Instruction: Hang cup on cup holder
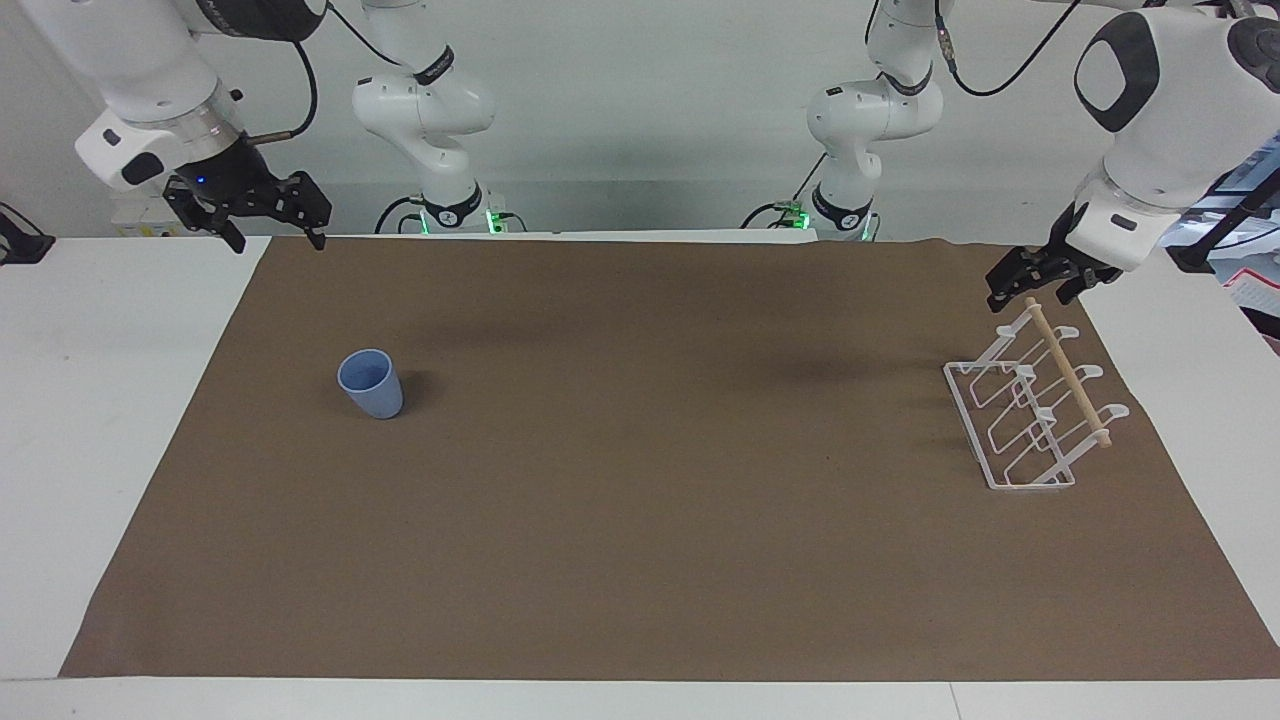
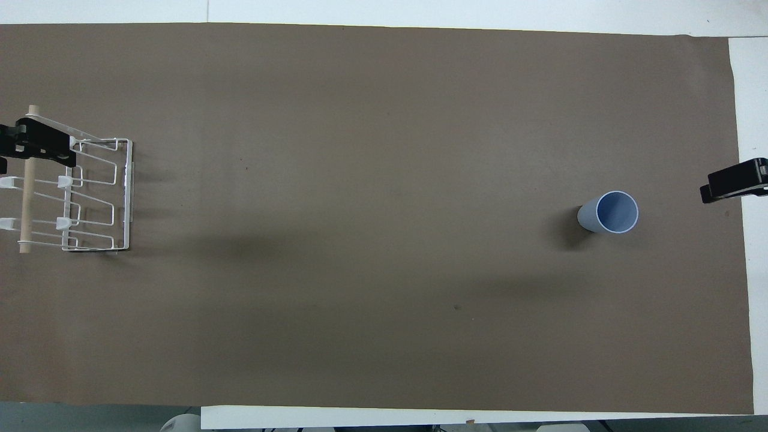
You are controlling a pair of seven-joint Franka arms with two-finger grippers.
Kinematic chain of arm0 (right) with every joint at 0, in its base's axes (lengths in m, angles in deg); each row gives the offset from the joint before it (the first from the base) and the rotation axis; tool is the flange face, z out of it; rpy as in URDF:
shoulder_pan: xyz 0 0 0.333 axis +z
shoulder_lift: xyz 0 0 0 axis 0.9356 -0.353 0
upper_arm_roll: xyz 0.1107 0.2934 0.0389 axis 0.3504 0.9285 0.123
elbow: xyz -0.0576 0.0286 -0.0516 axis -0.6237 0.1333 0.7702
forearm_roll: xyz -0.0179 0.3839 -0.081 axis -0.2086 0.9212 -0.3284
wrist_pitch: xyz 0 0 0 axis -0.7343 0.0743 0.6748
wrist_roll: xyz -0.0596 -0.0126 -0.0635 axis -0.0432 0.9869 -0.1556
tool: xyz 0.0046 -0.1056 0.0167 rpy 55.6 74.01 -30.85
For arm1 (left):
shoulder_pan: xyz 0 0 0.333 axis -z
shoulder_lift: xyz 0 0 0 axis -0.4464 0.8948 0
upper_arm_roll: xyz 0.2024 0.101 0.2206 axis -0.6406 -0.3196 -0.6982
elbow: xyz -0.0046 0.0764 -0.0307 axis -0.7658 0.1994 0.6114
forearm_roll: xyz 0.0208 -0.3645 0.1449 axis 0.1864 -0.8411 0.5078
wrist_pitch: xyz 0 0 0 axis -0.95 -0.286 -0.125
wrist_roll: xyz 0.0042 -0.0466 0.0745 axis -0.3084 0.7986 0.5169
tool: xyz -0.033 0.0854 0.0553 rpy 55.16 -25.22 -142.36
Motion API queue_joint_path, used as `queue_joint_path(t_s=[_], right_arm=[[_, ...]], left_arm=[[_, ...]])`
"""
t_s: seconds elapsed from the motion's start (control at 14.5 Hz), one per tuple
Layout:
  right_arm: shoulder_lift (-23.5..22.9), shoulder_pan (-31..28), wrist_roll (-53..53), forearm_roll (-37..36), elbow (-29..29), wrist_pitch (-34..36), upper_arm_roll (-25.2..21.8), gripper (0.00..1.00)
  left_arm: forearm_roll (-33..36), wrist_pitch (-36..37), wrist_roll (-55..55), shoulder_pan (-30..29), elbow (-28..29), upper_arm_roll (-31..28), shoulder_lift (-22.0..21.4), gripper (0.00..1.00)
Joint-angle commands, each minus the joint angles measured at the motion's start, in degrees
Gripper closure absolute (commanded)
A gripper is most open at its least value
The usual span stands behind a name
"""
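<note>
Now the right gripper (image 1: 270, 215), fingers spread and empty, should descend squarely over the upright light-blue cup (image 1: 371, 383) near its table end; the left gripper (image 1: 1040, 275), fingers unclear, waits over the cup holder (image 1: 1035, 410).

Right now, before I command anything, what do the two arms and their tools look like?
Both arms have glossy white rounded shells with black bands at the joints and black cables trailing along them. The right tool is black. The left tool is black as well. Green lights glow at both bases.
</note>
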Motion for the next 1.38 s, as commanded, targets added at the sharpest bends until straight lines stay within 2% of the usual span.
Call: queue_joint_path(t_s=[0.0, 0.14, 0.28, 0.41, 0.55, 0.9, 1.03, 1.1, 1.31], right_arm=[[0.1, -0.2, -0.7, -0.3, -0.1, -0.2, 0.1, 0.0], [0.3, 0.2, -0.7, -0.4, 0.5, -0.7, 0.1, 0.0], [1.6, 0.3, 0.3, -0.5, 3.5, -2.1, 0.1, 0.0], [3.8, 0.1, 3.1, -0.4, 9.4, -8.4, 0.1, 0.0], [4.7, -0.3, 5.5, 0.7, 16.7, -18.3, 0.0, 0.0], [-0.5, -0.4, 11.8, 2.6, 27.7, -34.8, 0.0, 0.02], [-0.9, -1.2, 14.0, 2.5, 29.8, -36.4, 0.0, 0.02], [-1.3, -1.9, 15.9, 2.5, 29.9, -36.6, 0.0, 0.06], [-5.2, -2.8, 16.7, 2.6, 31.2, -39.6, 0.0, 0.09]], left_arm=[[0.3, -0.6, 1.5, 3.7, 0.8, -6.1, -2.2, 0.0], [0.3, -0.8, 4.4, 4.6, 0.0, -6.7, -2.1, 0.0], [0.3, -0.4, 6.1, 4.6, 0.2, -6.7, -2.1, 0.0], [0.3, -0.4, 6.1, 4.2, 0.6, -6.6, -2.3, 0.0], [0.3, -0.3, 5.4, 4.6, 1.0, -6.6, -2.2, 0.0], [0.3, 0.4, 5.4, 4.7, 1.1, -6.7, -2.2, 0.0], [0.3, 0.5, 5.4, 4.7, 1.1, -6.7, -2.2, 0.0], [0.3, 0.5, 5.4, 4.7, 1.1, -6.7, -2.2, 0.0], [0.3, 0.5, 5.5, 4.7, 1.3, -6.7, -2.3, 0.0]])
